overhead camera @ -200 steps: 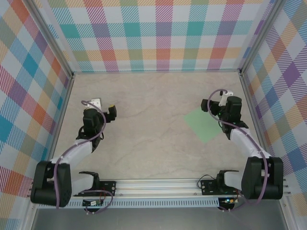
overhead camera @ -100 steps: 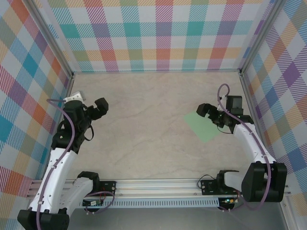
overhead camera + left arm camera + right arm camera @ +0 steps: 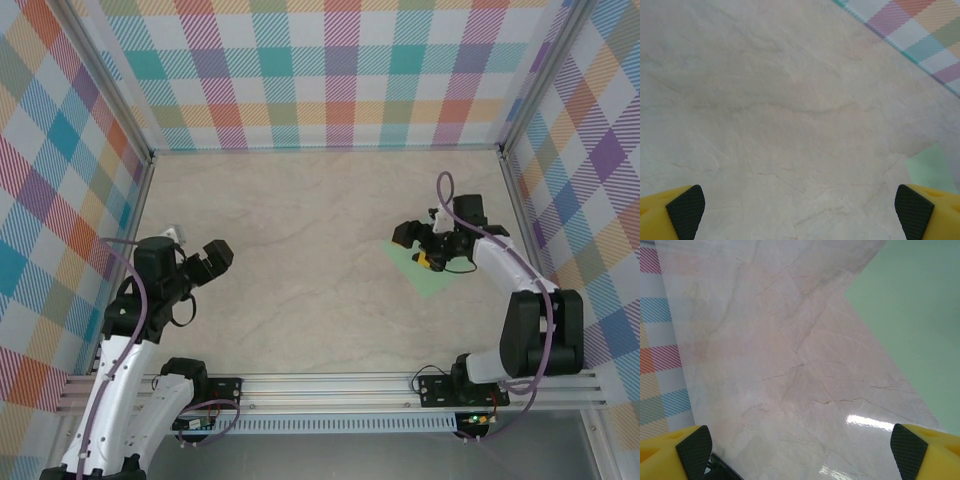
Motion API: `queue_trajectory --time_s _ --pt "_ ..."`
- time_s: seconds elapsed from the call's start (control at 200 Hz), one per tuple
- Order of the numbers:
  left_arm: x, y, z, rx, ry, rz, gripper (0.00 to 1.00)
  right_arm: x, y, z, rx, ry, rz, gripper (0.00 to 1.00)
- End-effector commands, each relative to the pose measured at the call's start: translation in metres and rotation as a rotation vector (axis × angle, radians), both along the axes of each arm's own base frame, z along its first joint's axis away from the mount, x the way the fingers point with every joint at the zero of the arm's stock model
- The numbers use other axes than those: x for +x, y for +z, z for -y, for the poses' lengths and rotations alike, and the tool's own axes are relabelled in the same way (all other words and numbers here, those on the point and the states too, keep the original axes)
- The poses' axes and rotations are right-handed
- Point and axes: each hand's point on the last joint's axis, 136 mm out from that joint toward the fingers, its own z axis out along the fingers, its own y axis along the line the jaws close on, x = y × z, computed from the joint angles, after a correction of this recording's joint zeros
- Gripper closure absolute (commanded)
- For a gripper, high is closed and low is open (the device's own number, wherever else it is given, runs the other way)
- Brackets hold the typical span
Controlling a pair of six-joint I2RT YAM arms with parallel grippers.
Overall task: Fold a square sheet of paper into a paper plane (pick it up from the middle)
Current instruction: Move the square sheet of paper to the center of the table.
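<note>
Right gripper [image 3: 415, 248] is hovering over the left corner of the green sheet [image 3: 436, 279], which is lying flat and unfolded, right of the table [image 3: 300, 250] centre. Judgement: it needs shifting toward the sheet's middle before descending, then pinching gently so the paper bows. Jaws are standing wide, gripping nothing. Left gripper [image 3: 205, 262] is hanging wide open over bare table, empty, well apart.
</note>
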Motion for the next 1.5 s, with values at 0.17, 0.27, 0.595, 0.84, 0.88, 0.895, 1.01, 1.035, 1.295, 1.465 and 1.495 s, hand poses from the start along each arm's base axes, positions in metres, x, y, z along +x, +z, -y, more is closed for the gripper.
queue_trajectory --time_s 0.17,0.27,0.595,0.84,0.88,0.895,1.01,1.035,1.295,1.465,1.495 --pt "0.012 -0.019 0.023 -0.154 -0.048 -0.040 0.00 0.037 -0.038 0.039 -0.346 -0.078 -0.102 0.06" --pt "0.013 -0.026 0.027 -0.177 -0.060 -0.050 0.00 0.044 -0.057 0.052 -0.416 -0.120 -0.171 0.06" --pt "0.011 -0.048 0.036 -0.235 -0.074 -0.078 0.00 0.022 -0.107 0.031 -0.294 -0.181 -0.364 0.09" --pt "0.006 -0.079 0.042 -0.322 -0.031 -0.145 0.00 -0.007 -0.120 -0.023 -0.181 -0.332 -0.483 0.09" --pt "0.005 -0.084 0.044 -0.337 -0.029 -0.154 0.00 -0.011 -0.120 -0.034 -0.185 -0.357 -0.492 0.08" --pt "0.005 -0.084 0.045 -0.343 -0.030 -0.153 0.00 -0.011 -0.120 -0.038 -0.186 -0.368 -0.495 0.08" --pt "0.001 -0.099 0.052 -0.364 -0.027 -0.156 0.00 -0.016 -0.113 -0.077 -0.198 -0.412 -0.504 0.07" --pt "0.000 -0.102 0.053 -0.363 -0.027 -0.159 0.00 -0.016 -0.109 -0.086 -0.193 -0.420 -0.497 0.06" --pt "0.002 -0.106 0.069 -0.374 -0.079 -0.133 0.00 0.012 -0.044 -0.125 -0.177 -0.287 -0.325 0.05" --pt "0.002 -0.105 0.101 -0.337 -0.223 -0.157 0.00 0.027 -0.017 -0.077 -0.385 -0.063 -0.095 0.09" --pt "0.002 -0.106 0.109 -0.322 -0.248 -0.171 0.00 0.027 -0.019 -0.071 -0.404 -0.028 -0.091 0.09"
